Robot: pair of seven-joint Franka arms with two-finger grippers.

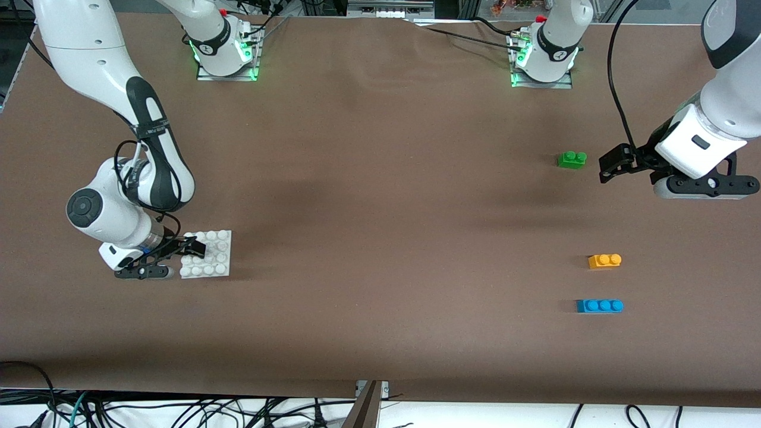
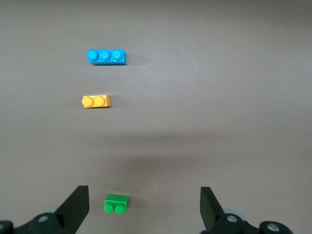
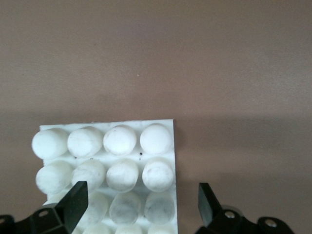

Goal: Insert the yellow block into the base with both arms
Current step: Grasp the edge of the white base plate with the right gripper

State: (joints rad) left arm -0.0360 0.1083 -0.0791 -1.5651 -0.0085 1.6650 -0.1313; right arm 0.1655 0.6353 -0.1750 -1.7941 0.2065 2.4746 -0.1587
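Observation:
The yellow block lies on the table toward the left arm's end, between the green brick and the blue brick. It also shows in the left wrist view. My left gripper is open and empty above the table beside the green brick, which shows between its fingers in the left wrist view. The white base lies toward the right arm's end. My right gripper is open and low over the base, and its fingers straddle one edge.
The green brick lies farther from the front camera than the yellow block. The blue three-stud brick lies nearer to it. The brown table's front edge has cables below it.

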